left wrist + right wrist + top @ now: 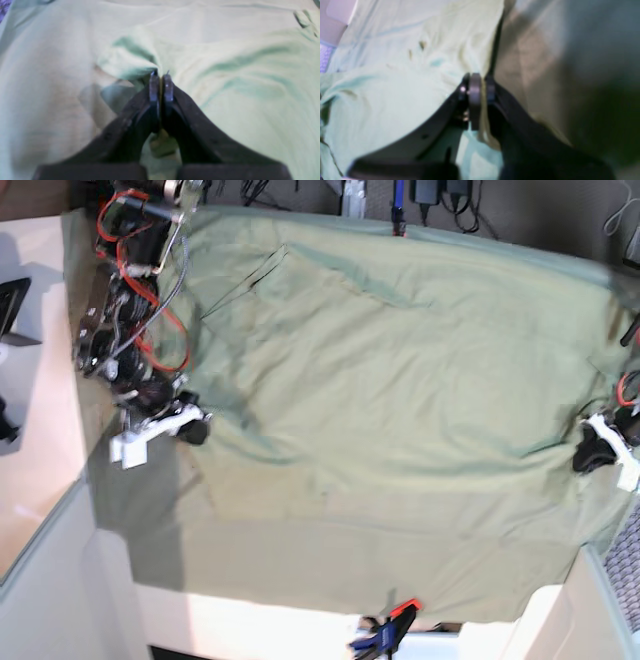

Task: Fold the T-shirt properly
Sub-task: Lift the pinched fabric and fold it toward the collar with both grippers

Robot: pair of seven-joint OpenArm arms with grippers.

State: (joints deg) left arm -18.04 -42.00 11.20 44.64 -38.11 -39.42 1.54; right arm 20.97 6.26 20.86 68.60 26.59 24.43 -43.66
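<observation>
The pale green T-shirt [400, 380] lies spread wide over the table in the base view, wrinkled, its edges running out to both arms. At the shirt's right edge my left gripper [587, 457] is shut; in the left wrist view its fingertips [161, 75] pinch a bunched fold of the T-shirt [225, 62]. My right gripper [193, 428] sits at the shirt's left edge. The right wrist view shows that gripper [480, 80] shut, with a strip of the T-shirt [395, 100] running between its fingers.
A darker green tablecloth [300, 560] covers the table under the shirt, held by an orange clamp [400, 612] at the front edge and another clamp [398, 225] at the back. Red cables [140, 270] hang along the arm on the left. White surfaces border the table on the left.
</observation>
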